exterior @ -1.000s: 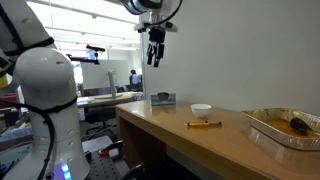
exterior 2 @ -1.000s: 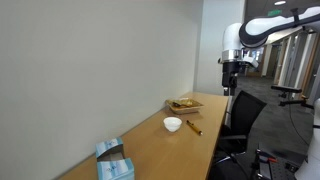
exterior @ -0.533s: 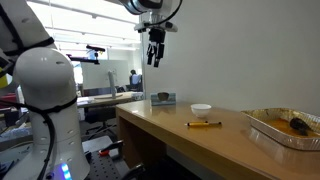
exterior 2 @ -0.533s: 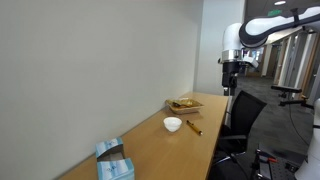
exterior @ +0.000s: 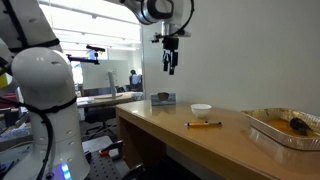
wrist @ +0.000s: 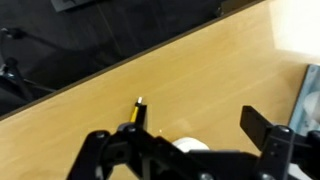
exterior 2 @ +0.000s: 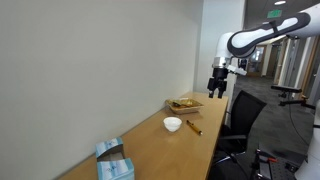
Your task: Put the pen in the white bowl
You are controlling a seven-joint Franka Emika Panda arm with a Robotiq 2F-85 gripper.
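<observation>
A long wooden surface (exterior: 165, 125) runs along a plain wall, seen in both exterior views (exterior 2: 150, 150). The arm (exterior: 152, 10) reaches out high above it, well clear of everything on it; in an exterior view (exterior 2: 262, 34) it comes in from the right and bends down toward the far end of the surface.

A metal tray (exterior: 284, 129) with dark items inside sits at the right end in an exterior view, and at the far end (exterior 2: 185, 103) when seen along the surface. A blue box (exterior 2: 113, 160) stands at the near end in that view, well apart from the rest.

The white bowl (exterior: 201, 109) rests upright between box and tray, closer to the tray (exterior 2: 173, 124). The gripper (exterior: 171, 68) hangs in the air, pointing down, above and left of the bowl; it holds nothing (exterior 2: 216, 92). In the wrist view its fingers (wrist: 104, 147) stand wide apart, with the bowl (wrist: 190, 146) partly showing between them at the bottom edge.

The pen (exterior: 204, 124) lies flat on the surface just beside the bowl, on the side toward the open edge, not in it (exterior 2: 192, 127). The wrist view shows it as a short yellow stick with a silvery tip (wrist: 137, 112).
</observation>
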